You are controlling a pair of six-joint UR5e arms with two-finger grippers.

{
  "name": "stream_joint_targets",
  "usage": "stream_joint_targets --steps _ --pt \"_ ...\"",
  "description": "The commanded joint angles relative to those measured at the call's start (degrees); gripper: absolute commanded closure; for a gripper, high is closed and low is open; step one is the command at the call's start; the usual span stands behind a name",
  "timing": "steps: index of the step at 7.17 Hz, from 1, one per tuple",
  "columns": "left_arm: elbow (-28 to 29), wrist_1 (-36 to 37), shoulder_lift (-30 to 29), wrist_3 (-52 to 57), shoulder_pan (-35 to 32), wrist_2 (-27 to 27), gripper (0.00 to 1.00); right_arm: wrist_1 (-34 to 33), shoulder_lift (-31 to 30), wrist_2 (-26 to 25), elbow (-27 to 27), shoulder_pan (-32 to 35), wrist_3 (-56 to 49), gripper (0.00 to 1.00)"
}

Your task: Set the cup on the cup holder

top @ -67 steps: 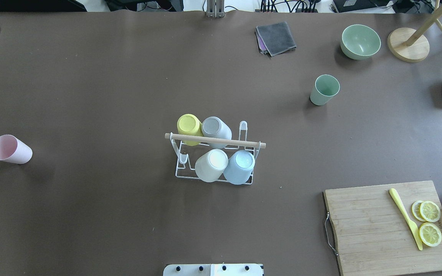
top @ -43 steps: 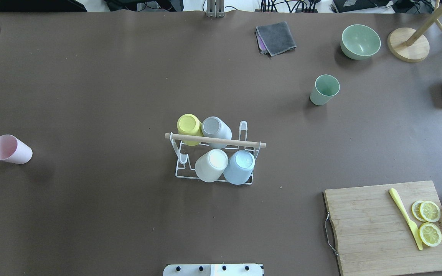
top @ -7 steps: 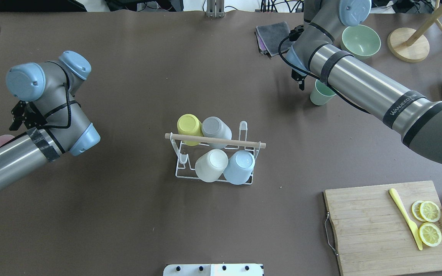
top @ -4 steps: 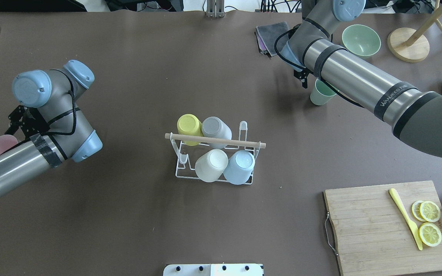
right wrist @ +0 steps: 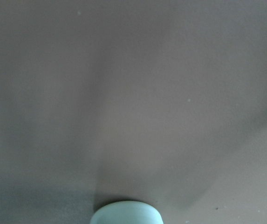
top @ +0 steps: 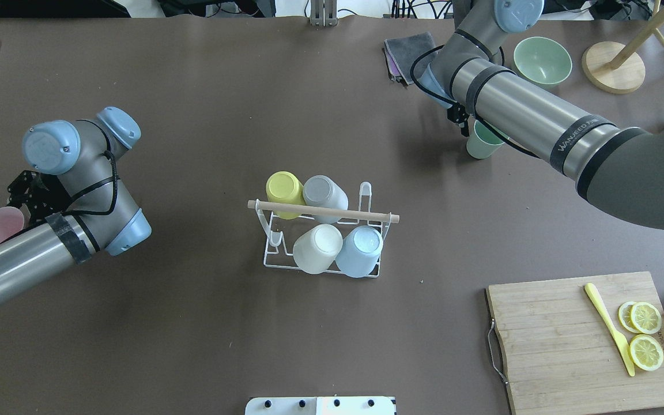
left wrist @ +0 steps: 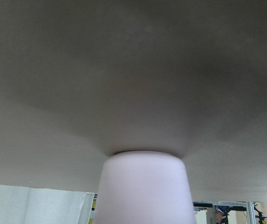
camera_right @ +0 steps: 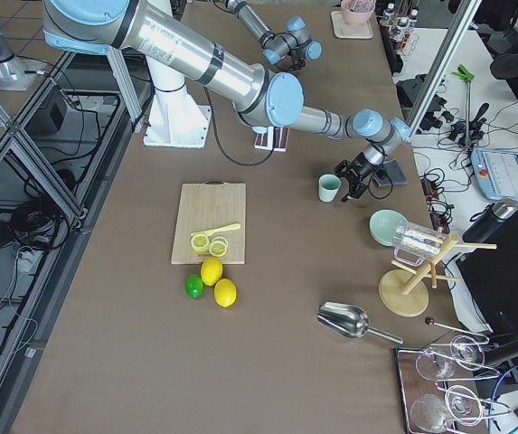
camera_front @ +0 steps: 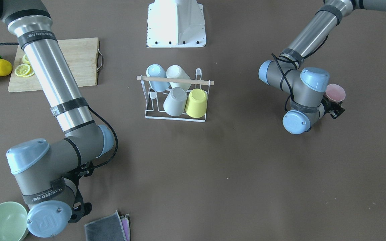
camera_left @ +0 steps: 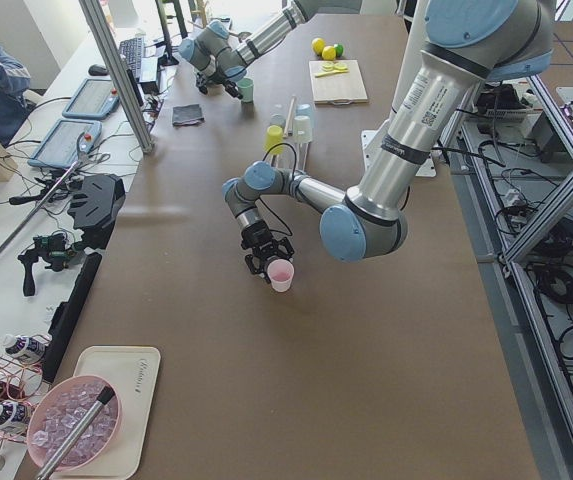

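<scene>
Pink cup (top: 2, 225): upright on the tabletop (top: 193, 323) at far left, well apart from the cup holder (top: 323, 211). Same spot as 9.3 s ago.
Left gripper (top: 22, 197): close beside the pink cup, on its far side. No arm was over the tabletop 6.0 s ago, and the wrist has drawn nearer the cup in the last second. Released or clenched: released. Contact with the cup: cannot tell.
Cup holder: centre of tabletop, unmoved. The yellow cup (top: 284, 187), grey cup (top: 324, 193), white cup (top: 317, 248) and light blue cup (top: 361, 249) sit inverted on its prongs, as before.
Right gripper (camera_right: 349, 179): close beside the green cup (top: 482, 143), on its far side, nearer than 1.0 s ago. Released or clenched: released.
Green cup: upright at far right of centre, unmoved. The right arm (top: 539, 121) now partly covers it.
</scene>
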Motion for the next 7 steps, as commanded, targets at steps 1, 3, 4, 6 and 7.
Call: stream_joint_targets --steps 1,3,4,6,7 --pt "-0.5 0.6 0.1 1.2 -0.1 1.2 0.64 0.1 0.4 1.3 -1.2 -0.3 0.0 0.00" --pt "-10.5 0.6 3.5 -1.6 -3.5 0.6 0.71 0.1 0.3 3.1 -2.6 -0.5 0.0 0.00" --pt "-21.1 0.3 6.7 -10.6 -3.5 -1.2 0.71 0.0 0.3 3.5 -2.8 -0.5 0.1 0.00" --pt "-37.3 -9.7 14.6 -27.1 -3.4 -8.8 0.70 -0.2 0.3 6.0 -4.1 -0.9 0.1 0.00" --pt "-41.6 -18.7 17.9 -33.4 -3.4 -11.2 0.70 -0.3 0.3 6.1 -4.3 -0.9 0.2 0.00"
